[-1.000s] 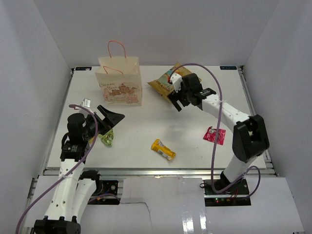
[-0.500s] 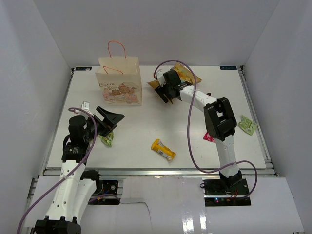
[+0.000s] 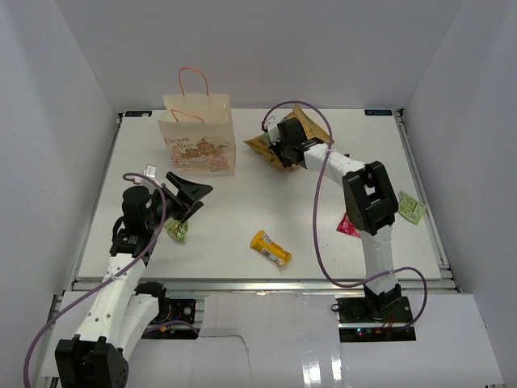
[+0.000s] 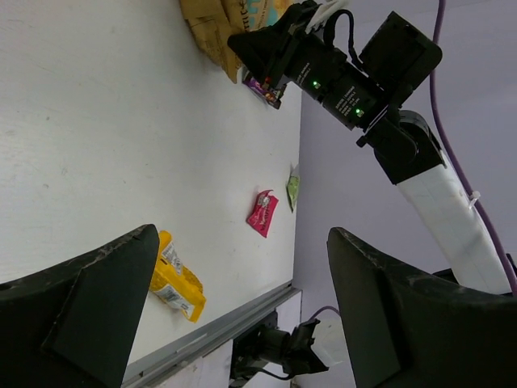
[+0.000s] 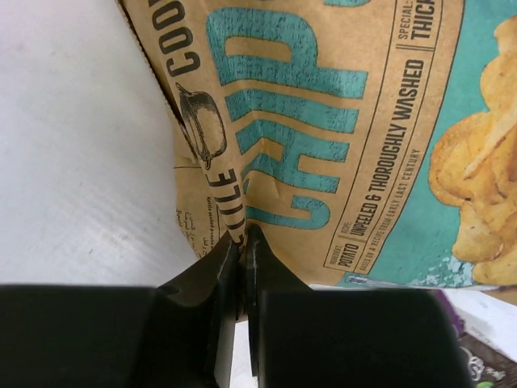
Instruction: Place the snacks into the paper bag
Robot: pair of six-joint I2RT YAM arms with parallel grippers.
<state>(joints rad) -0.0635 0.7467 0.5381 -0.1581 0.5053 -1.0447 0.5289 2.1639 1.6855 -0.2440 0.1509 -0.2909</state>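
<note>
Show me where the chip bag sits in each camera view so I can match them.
Top view: chip bag at far centre, right of the paper bag.
Left wrist: chip bag at the top edge, left of centre.
Right wrist: chip bag fills the upper frame.
Shared landmark: the right gripper, shut on the bag's edge.
</note>
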